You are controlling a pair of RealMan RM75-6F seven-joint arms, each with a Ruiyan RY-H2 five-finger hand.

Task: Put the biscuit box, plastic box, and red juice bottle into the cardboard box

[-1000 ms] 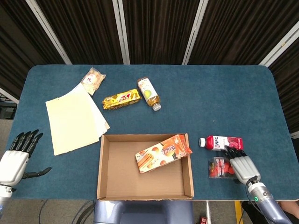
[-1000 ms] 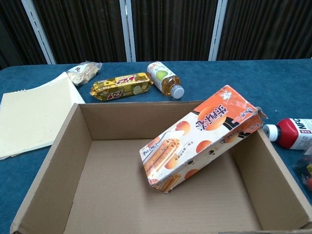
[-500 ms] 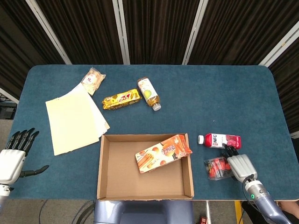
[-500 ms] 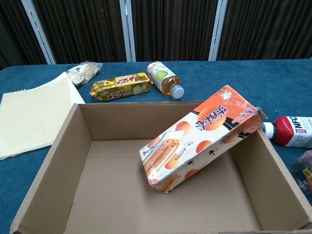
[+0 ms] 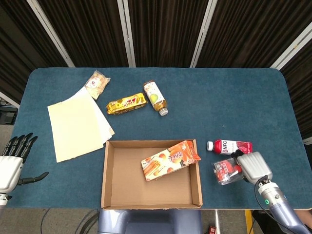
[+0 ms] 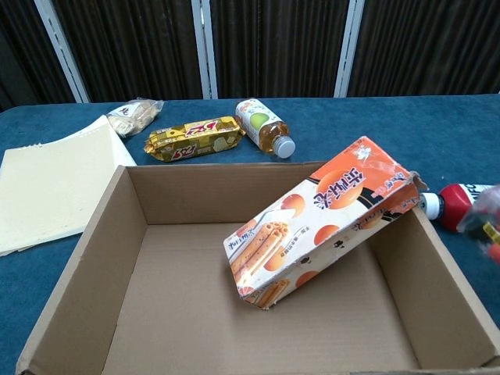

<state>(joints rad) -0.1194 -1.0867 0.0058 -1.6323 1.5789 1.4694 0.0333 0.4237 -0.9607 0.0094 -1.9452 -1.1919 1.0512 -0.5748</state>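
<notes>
An orange biscuit box [image 5: 170, 160] [image 6: 324, 223] lies tilted inside the open cardboard box [image 5: 117, 195] [image 6: 117, 258], leaning on its right wall. My right hand [image 5: 254, 167] holds the clear plastic box [image 5: 225, 172] [image 6: 488, 219] with red contents, lifted a little off the table, right of the cardboard box. The red juice bottle [image 5: 230, 146] [image 6: 451, 206] lies on its side just behind the plastic box, white cap pointing left. My left hand [image 5: 12, 163] hovers open at the table's front left corner, holding nothing.
Cream paper sheets [image 5: 78, 124] lie at the left. Behind the cardboard box are a yellow snack pack [image 5: 126, 103], a green-label bottle [image 5: 155, 97] on its side and a small snack bag [image 5: 96, 84]. The blue table [image 5: 219, 97] ends just past my right hand.
My right hand has closed on the plastic box and raised it, shifting it slightly left and up. The left hand has drifted slightly left.
</notes>
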